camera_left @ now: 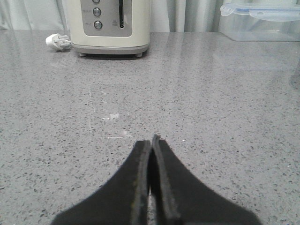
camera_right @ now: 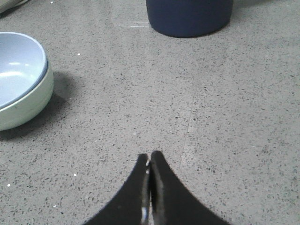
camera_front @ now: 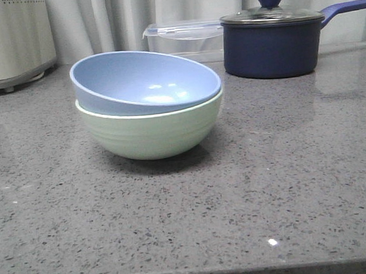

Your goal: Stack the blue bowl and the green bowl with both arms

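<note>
The blue bowl (camera_front: pixel 142 80) sits tilted inside the green bowl (camera_front: pixel 152 134) on the grey counter, left of centre in the front view. The pair also shows in the right wrist view, blue bowl (camera_right: pixel 16 65) inside green bowl (camera_right: pixel 26 105). My right gripper (camera_right: pixel 149 157) is shut and empty, low over bare counter, apart from the bowls. My left gripper (camera_left: pixel 151 139) is shut and empty over bare counter; no bowl shows in its view. Neither arm shows in the front view.
A dark navy lidded saucepan (camera_front: pixel 271 38) and a clear lidded container (camera_front: pixel 185 38) stand at the back right. A white toaster (camera_front: pixel 10 39) stands at the back left; it also shows in the left wrist view (camera_left: pixel 110 26) with a white plug (camera_left: pixel 57 42) beside it.
</note>
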You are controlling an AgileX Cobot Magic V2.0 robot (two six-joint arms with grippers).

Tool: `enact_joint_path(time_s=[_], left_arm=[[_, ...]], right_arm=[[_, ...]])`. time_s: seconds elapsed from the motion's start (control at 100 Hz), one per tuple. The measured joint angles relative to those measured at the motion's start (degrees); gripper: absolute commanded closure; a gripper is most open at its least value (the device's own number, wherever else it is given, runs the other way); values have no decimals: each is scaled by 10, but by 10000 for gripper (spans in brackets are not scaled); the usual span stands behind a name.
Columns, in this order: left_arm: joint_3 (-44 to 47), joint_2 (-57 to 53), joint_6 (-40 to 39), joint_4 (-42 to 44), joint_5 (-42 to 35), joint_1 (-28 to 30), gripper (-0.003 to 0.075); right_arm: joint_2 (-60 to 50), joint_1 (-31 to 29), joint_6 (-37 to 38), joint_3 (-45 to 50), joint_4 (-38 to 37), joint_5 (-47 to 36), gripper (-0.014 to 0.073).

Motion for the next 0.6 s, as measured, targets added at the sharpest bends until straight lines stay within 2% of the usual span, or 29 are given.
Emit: enact_joint_path(time_s=[0.26, 0.6], left_arm=[[0, 0, 0, 0, 0, 0, 741], [0, 0, 0, 0, 0, 0, 741]], right_arm=[[0, -7, 0, 45, -2, -40, 661], [-52, -100, 0, 157, -3, -200, 661]])
